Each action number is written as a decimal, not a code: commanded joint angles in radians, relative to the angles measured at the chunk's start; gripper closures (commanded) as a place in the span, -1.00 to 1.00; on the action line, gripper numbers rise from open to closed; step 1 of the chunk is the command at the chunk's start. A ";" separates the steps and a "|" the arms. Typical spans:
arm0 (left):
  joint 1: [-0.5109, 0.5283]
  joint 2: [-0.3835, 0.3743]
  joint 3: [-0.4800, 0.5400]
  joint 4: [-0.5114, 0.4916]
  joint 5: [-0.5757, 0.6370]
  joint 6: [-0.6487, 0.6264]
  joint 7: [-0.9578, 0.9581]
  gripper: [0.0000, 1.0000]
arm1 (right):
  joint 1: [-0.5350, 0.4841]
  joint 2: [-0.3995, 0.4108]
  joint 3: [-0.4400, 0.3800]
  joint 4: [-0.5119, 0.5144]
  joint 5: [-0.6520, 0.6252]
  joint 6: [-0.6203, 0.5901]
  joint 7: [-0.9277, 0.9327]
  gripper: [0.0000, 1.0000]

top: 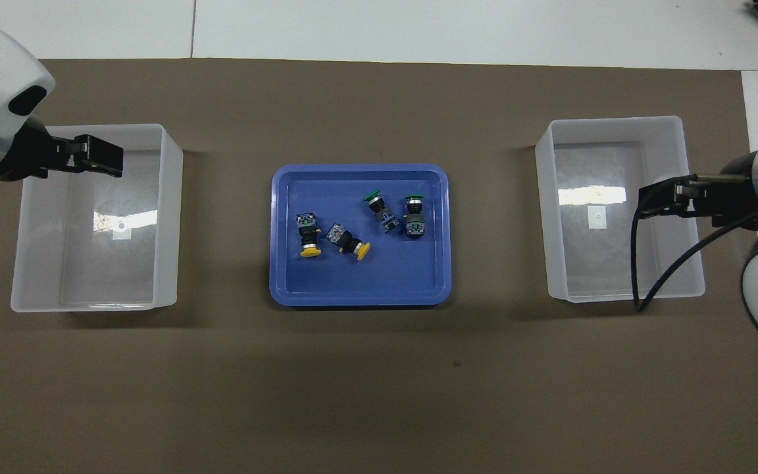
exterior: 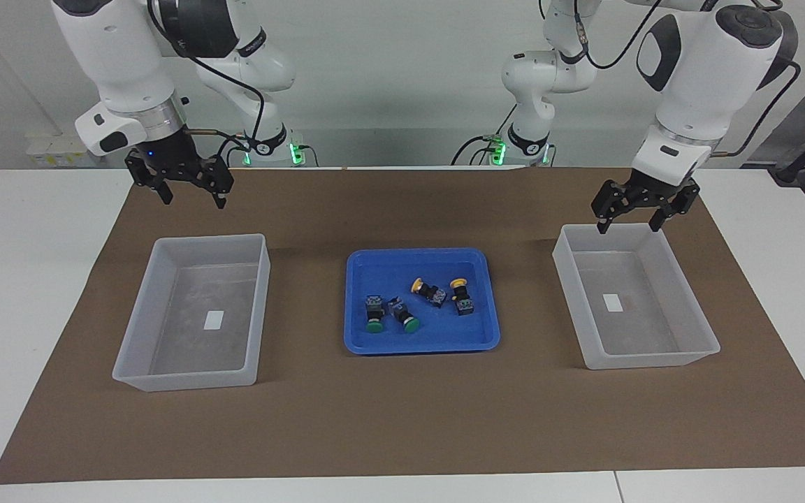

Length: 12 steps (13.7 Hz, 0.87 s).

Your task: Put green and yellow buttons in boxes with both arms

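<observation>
Brown mat: buttons between hands.

- Setting: a robotics laboratory bench, not a home or shop.
- Two white arms, the left arm and the right arm, stand at one edge of a white table, with cables trailing from their bases.
- A brown mat covers the work surface.
- Laid out in a row on it: a blue tray between two clear plastic boxes.
- Plain pale wall rises past the arms.
</observation>
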 commanded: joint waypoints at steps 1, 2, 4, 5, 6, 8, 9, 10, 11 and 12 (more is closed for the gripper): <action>0.004 -0.030 0.002 -0.036 -0.014 0.012 0.009 -1.00 | -0.014 -0.004 0.008 -0.009 0.025 0.001 -0.020 -1.00; 0.005 -0.030 0.002 -0.036 -0.014 0.011 0.011 -1.00 | -0.014 -0.004 0.008 -0.009 0.025 0.001 -0.014 -1.00; 0.004 -0.030 0.002 -0.036 -0.014 0.008 0.009 -1.00 | -0.016 -0.004 0.008 -0.009 0.025 0.001 -0.016 -1.00; 0.002 -0.031 0.002 -0.039 -0.014 0.006 0.006 -1.00 | -0.016 -0.004 0.008 -0.009 0.025 0.001 -0.014 -1.00; -0.001 -0.036 0.002 -0.048 -0.014 0.008 0.003 -1.00 | -0.017 -0.004 0.008 -0.009 0.025 0.001 -0.014 -1.00; -0.004 -0.054 0.001 -0.087 -0.014 0.020 -0.003 -1.00 | -0.020 -0.004 0.008 -0.009 0.025 0.001 -0.016 -1.00; -0.005 -0.062 -0.001 -0.108 -0.019 0.023 -0.003 -1.00 | -0.022 -0.004 0.008 -0.007 0.025 0.004 -0.020 -1.00; -0.011 -0.073 -0.001 -0.131 -0.033 0.035 -0.007 -1.00 | -0.020 -0.004 0.008 -0.007 0.025 0.004 -0.022 -1.00; -0.022 -0.076 -0.005 -0.159 -0.036 0.057 -0.044 -1.00 | -0.020 -0.004 0.008 -0.007 0.025 0.004 -0.020 -1.00; -0.051 -0.077 -0.006 -0.186 -0.036 0.086 -0.094 -1.00 | -0.022 -0.004 0.008 -0.007 0.025 0.004 -0.022 -1.00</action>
